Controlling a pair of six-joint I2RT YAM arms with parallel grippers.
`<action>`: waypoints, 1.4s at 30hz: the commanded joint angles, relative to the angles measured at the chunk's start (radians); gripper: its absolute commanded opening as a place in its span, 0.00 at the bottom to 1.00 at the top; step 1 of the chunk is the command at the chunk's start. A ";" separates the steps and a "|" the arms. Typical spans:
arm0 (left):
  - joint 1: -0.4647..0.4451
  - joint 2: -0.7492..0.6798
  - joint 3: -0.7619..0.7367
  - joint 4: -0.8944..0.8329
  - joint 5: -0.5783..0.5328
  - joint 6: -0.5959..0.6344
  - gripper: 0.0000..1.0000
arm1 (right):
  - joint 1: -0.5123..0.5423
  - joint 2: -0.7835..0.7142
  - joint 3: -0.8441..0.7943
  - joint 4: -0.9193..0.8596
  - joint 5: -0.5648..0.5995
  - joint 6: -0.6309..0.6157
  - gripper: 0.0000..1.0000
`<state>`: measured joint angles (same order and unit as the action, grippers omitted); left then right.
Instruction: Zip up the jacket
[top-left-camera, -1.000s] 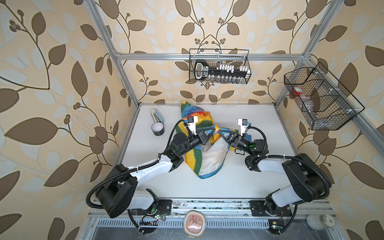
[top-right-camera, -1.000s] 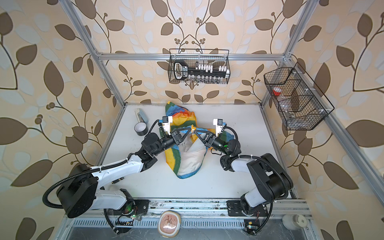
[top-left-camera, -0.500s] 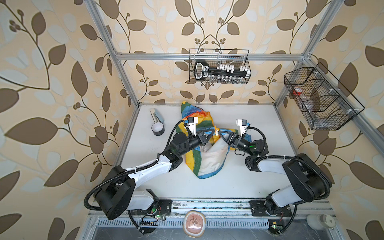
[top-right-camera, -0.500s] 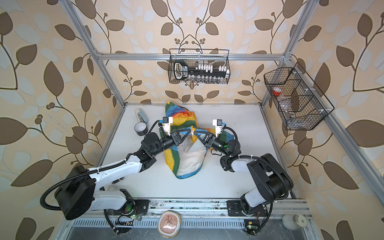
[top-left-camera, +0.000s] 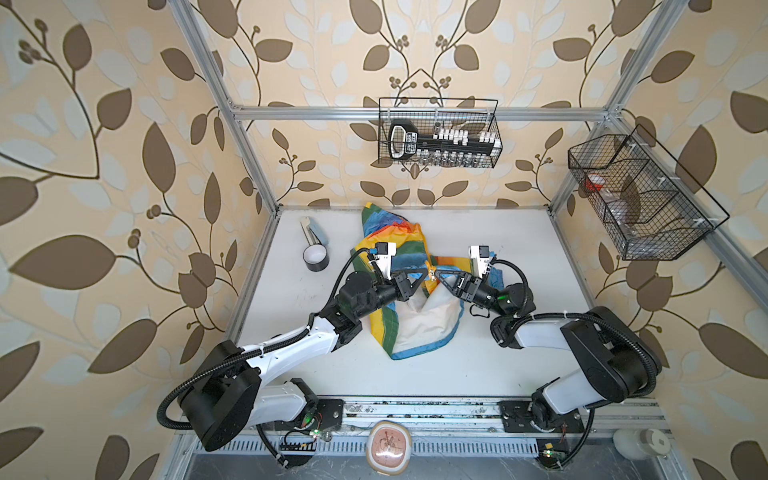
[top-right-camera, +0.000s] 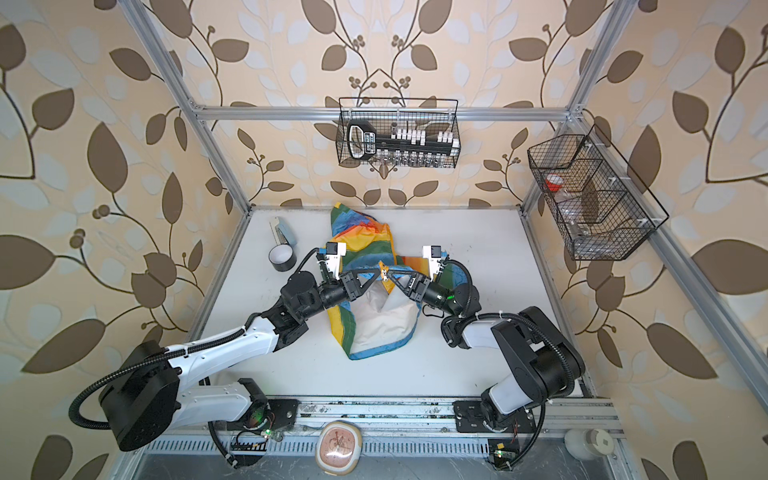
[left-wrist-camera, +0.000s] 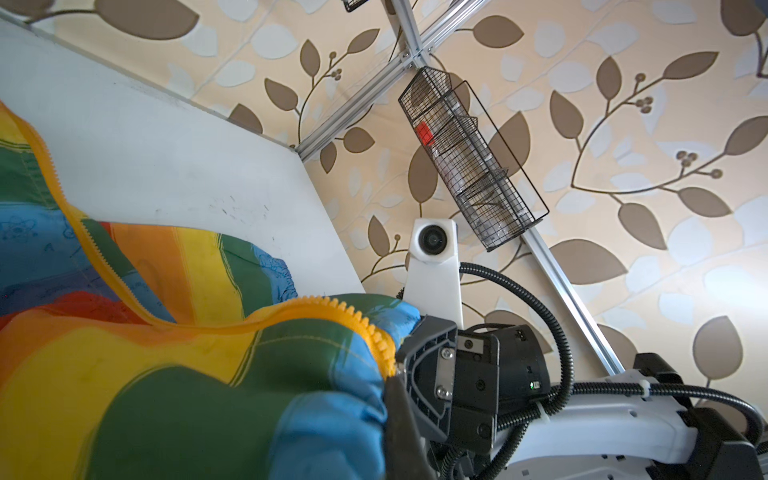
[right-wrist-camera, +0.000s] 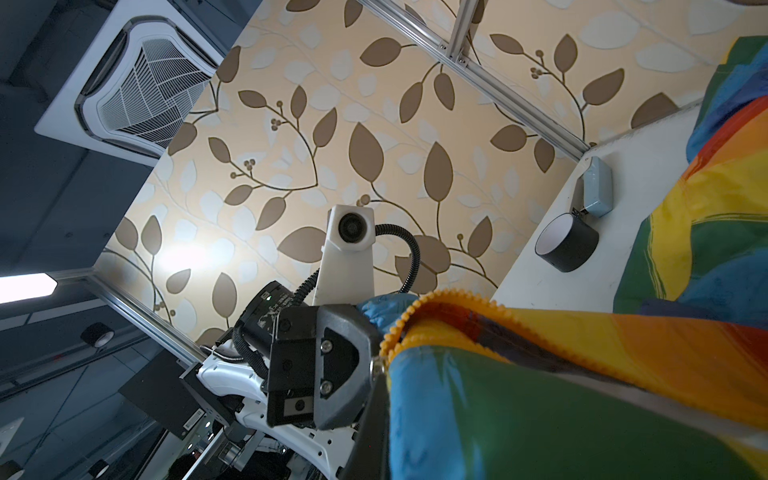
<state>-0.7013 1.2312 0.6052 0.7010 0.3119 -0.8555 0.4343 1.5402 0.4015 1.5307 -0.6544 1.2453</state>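
"where the white table (top-left-camera: 519, 249) neared its left wall, what lay there?"
"a black tape roll (top-left-camera: 316, 259), well apart from both arms."
"and at centre?"
"the jacket (top-left-camera: 409, 245), crumpled mid-table, front open, white lining exposed. the left gripper (top-left-camera: 427, 274) was clenched on its hem by the orange zipper (left-wrist-camera: 365, 328); the right gripper (top-left-camera: 437, 278), tip beside tip, was clenched on the facing hem."

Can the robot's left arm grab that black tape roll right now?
Probably not right away. The left gripper is shut on the jacket at its zipper edge, so it must let go first. Otherwise the tape roll lies on that arm's side of the table with nothing between.
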 joint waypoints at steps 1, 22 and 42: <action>-0.010 -0.045 -0.031 -0.043 0.060 0.018 0.00 | -0.028 -0.008 -0.031 0.055 0.174 0.014 0.00; -0.010 -0.046 -0.075 -0.154 0.003 -0.001 0.00 | 0.001 0.174 -0.266 0.081 0.124 0.034 0.37; -0.009 -0.103 -0.079 -0.282 -0.005 0.039 0.00 | 0.017 0.142 -0.460 0.074 0.060 -0.033 0.53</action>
<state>-0.7124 1.1656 0.5293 0.4232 0.3069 -0.8455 0.4515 1.6764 0.0090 1.5612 -0.5648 1.2217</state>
